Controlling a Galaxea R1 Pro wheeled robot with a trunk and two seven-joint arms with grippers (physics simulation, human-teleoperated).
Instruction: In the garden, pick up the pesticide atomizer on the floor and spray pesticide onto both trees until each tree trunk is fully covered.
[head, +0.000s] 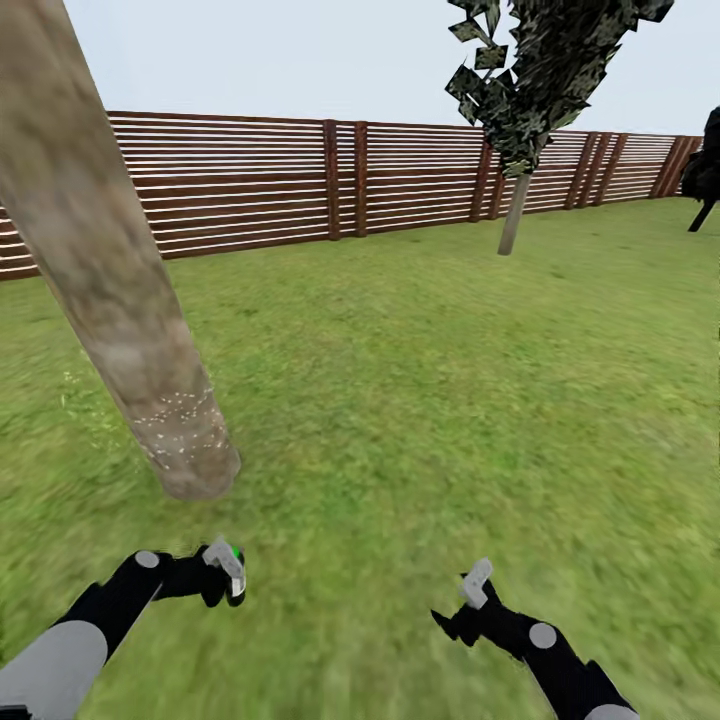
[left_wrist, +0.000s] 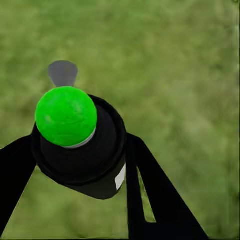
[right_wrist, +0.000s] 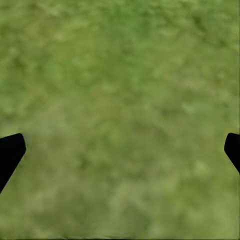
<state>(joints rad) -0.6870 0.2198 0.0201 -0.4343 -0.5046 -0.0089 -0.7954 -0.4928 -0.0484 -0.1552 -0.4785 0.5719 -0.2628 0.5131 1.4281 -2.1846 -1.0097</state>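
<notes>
Head view: the left pincer (head: 226, 575), lower left of the frame, is clenched around the pesticide atomizer (head: 234, 572), whose cap reads green here, so pickup looks done. The near tree trunk (head: 105, 270), at left, carries a band of pale specks low down, apparently spray; most of it appears uncovered. The far tree (head: 514, 212), upper right before the fence (head: 340, 180), seems unsprayed. The right pincer (head: 470, 590) hangs released over the lawn (head: 420, 400), holding nothing.

Brown slatted wooden fence (head: 300, 180) ran along the far edge of the grass, pale grey sky (head: 280, 55) hung above it, a dark shrub or conifer (head: 706, 160) stood by the fence's right end
</notes>
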